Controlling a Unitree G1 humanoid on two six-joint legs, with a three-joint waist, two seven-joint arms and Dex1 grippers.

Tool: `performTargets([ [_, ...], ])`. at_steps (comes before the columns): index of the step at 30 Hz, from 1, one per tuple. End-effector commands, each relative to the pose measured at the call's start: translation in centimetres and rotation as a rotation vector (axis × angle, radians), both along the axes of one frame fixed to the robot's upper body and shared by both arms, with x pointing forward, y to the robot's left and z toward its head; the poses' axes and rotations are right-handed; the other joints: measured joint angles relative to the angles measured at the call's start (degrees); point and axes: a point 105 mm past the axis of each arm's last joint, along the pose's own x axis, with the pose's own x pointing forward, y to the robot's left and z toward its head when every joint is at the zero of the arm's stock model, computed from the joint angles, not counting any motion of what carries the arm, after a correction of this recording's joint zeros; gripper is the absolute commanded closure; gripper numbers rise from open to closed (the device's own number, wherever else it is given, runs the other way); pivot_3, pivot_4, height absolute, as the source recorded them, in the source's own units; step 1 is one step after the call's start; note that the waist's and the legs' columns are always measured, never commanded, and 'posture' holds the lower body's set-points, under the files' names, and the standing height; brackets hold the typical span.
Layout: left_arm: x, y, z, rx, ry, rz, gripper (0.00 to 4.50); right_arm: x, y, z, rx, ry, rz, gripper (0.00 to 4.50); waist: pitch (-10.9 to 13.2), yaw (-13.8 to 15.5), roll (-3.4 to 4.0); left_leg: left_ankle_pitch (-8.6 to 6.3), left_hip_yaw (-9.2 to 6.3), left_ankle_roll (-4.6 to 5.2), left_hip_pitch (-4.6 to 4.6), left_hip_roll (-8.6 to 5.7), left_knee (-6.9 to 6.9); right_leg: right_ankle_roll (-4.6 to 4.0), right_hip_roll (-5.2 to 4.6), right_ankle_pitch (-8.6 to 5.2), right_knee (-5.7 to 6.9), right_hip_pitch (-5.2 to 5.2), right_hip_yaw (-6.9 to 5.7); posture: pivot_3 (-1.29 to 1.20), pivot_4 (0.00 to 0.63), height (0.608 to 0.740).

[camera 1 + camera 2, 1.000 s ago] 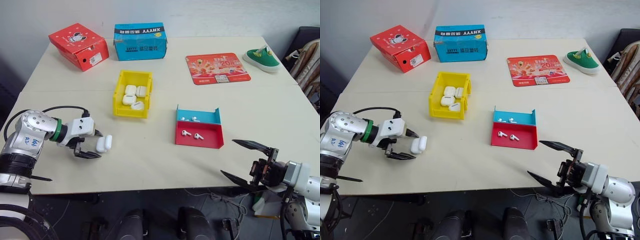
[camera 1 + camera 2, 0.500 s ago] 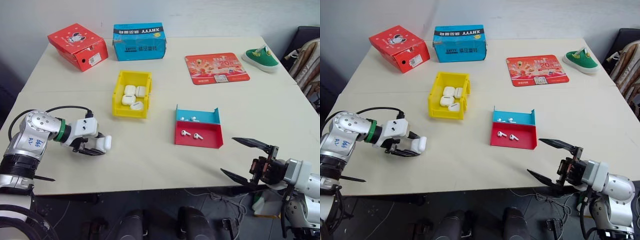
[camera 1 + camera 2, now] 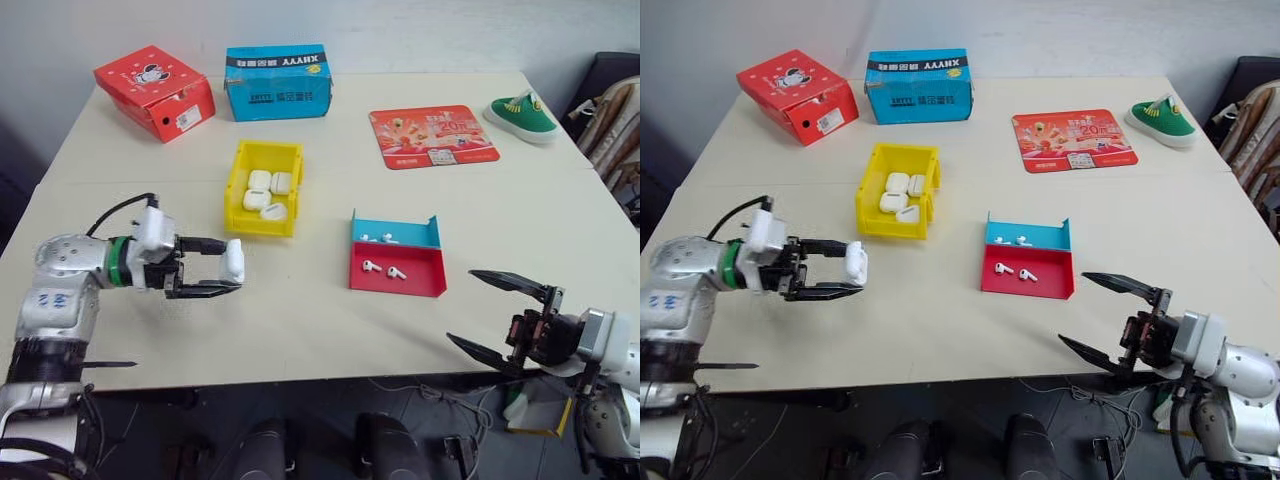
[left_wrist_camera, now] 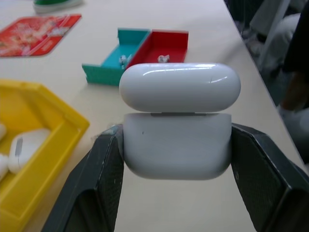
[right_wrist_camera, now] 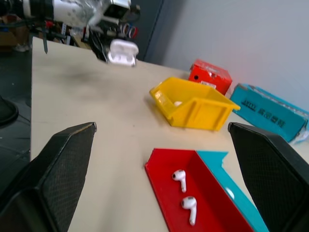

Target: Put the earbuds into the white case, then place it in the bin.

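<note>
The white case [image 3: 234, 262] hangs a little above the table, in front of the yellow bin [image 3: 236, 192]. My left gripper [image 3: 232, 265] is shut on its lower half, one black finger on each side. In the left wrist view the case [image 4: 178, 125] stands upright with its lid on top. A pair of earbuds [image 3: 385, 269] lies in the red half of the small tray, and another pair of earbuds [image 3: 377, 238] in the blue half. My right gripper [image 3: 461, 306] stands open over the table's front right edge, holding nothing.
The bin holds several white cases. The red-and-blue tray [image 3: 398, 287] sits right of centre. A red box [image 3: 155, 90] and a blue box [image 3: 279, 82] stand at the back left. A red mat [image 3: 434, 136] and a green shoe [image 3: 523, 115] lie at the back right.
My left gripper closed on the white case, lifted it off the table and carried it to the right while turning. The right gripper shifted slightly and stayed open.
</note>
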Motion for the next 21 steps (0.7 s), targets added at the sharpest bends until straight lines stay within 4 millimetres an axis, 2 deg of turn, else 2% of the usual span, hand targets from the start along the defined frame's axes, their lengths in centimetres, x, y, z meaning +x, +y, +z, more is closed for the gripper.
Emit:
performTargets([
  [1, -3.3, -4.6, 0.7, -0.21, 0.025, -0.058, 1.71, 0.1, -4.6, -0.5, -0.131, 0.155, -0.29, 0.0, 0.0, 0.38, 0.0, -0.01, -0.01, 0.02, -0.02, 0.0, 0.02, 0.07, -0.01, 0.04, -0.05, 0.02, 0.0, 0.0, 0.15, 0.74],
  [4, -5.4, -7.2, -0.4, -0.276, 0.123, -0.113, 1.71, -0.6, -7.3, -1.2, -0.208, 0.234, -0.403, 0.0, -0.07, 0.87, -0.24, -0.07, -0.02, 0.08, -0.01, -0.02, 0.09, 0.13, 0.01, 0.07, -0.4, 0.11, 0.05, 0.0, 0.15, 0.74],
  [7, -6.0, -8.5, -0.8, -0.317, 0.168, -0.131, 1.71, 0.0, -7.8, -0.9, -0.22, 0.278, -0.479, 0.0, -0.19, 0.77, -0.12, -0.06, -0.02, -0.02, 0.17, 0.03, 0.07, 0.12, 0.08, 0.08, -0.4, 0.23, 0.06, 0.0, 0.15, 0.74],
  [10, -5.7, -9.1, -0.9, -0.342, 0.117, -0.123, 1.71, 1.9, -5.8, 0.6, -0.241, 0.292, -0.485, 0.0, -0.35, 0.08, 0.16, -0.07, 0.05, -0.05, 0.33, 0.07, 0.05, 0.08, 0.07, 0.08, -0.43, 0.35, 0.11, 0.0, 0.15, 0.74],
  [14, -5.3, -9.4, -0.4, -0.392, 0.047, -0.127, 1.71, 4.2, 0.1, 3.1, -0.292, 0.34, -0.328, 0.0, -0.46, -0.17, 0.34, -0.09, 0.12, -0.1, 0.31, 0.17, 0.01, -0.01, 0.11, 0.05, -0.4, 0.21, 0.08, 0.0, 0.15, 0.74],
  [16, -5.3, -9.5, -0.1, -0.413, -0.006, -0.134, 1.71, 4.5, 1.8, 3.3, -0.343, 0.387, -0.269, 0.0, -0.5, 0.22, 0.39, -0.08, 0.1, -0.12, 0.11, 0.18, 0.0, -0.05, 0.13, 0.03, -0.35, -0.01, 0.05, 0.0, 0.15, 0.74],
  [18, -5.2, -9.6, -0.2, -0.411, -0.002, -0.136, 1.71, 5.0, 2.6, 3.1, -0.405, 0.414, -0.264, 0.0, -0.5, 0.75, 0.39, -0.08, -0.02, -0.13, -0.06, 0.15, 0.04, -0.08, 0.13, 0.02, -0.34, -0.1, -0.04, 0.0, 0.15, 0.74],
  [21, -5.1, -9.5, -0.6, -0.391, 0.015, -0.141, 1.71, 5.5, 5.0, 2.8, -0.47, 0.452, -0.202, 0.0, -0.51, 0.84, 0.37, -0.15, 0.02, 0.01, -0.18, 0.09, 0.22, -0.08, 0.08, 0.02, -0.4, -0.12, -0.04, 0.0, 0.15, 0.74],
])
